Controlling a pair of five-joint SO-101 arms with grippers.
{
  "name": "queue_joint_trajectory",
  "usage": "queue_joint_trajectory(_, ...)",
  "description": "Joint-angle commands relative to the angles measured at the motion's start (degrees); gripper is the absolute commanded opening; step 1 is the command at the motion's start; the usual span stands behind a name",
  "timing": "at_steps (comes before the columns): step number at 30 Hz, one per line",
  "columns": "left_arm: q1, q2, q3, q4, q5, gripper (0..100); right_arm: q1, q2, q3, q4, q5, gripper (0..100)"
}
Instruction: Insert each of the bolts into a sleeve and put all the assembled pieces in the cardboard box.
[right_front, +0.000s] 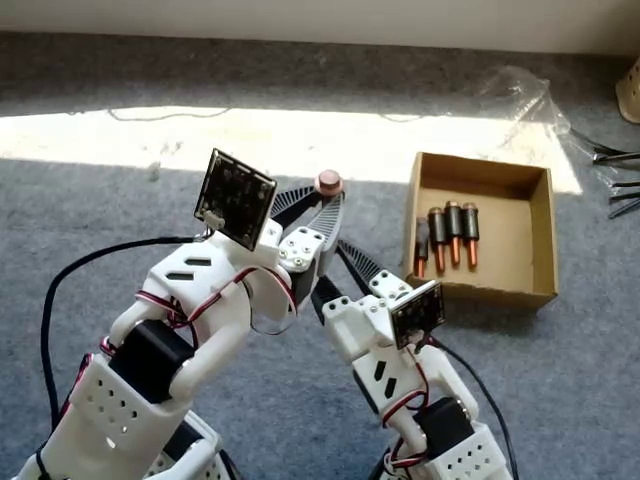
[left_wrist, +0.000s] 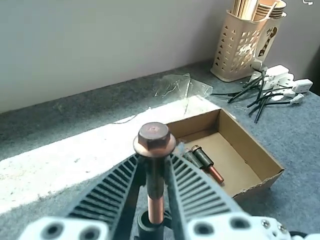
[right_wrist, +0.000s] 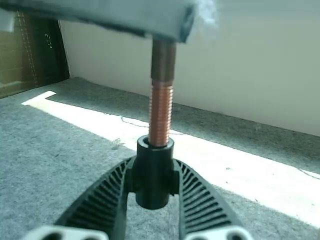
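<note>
Bolt (left_wrist: 154, 141) tip set in sleeve (right_wrist: 154, 189), both held above the surface (right_front: 560, 380).
The bolt is gripped under its head by the left hand (left_wrist: 154, 161), the sleeve clamped by the right hand (right_wrist: 154, 170); 4 assembled pieces (right_front: 453, 232) are laid in the cardboard box (right_front: 482, 172).

The left arm (right_front: 210, 310) rises from the near left side and bends forward, with its wrist held high. The left pincer (left_wrist: 154, 162) points away from the base, and its two ribbed fingers (left_wrist: 115, 195) press on the shank of a bolt (left_wrist: 154, 140) that stands upright. The right arm (right_front: 385, 375) is lower and leans toward the left one. The right pincer (right_wrist: 152, 170) sits just under the left pincer, clamped on a black sleeve (right_wrist: 151, 192).
</note>
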Motion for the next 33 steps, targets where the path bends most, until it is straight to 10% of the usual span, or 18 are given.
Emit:
queue_joint_trajectory(1, 0.0, 0.0, -0.8, 0.1, 0.0, 3, 0.7, -0.7, 7.9, 0.0, -0.2, 0.4)
queue_joint_trajectory(33, -1.5, 0.0, 3.3, 7.6, 0.4, 3, 0.8, -0.7, 7.9, 0.0, -0.2, 0.4)
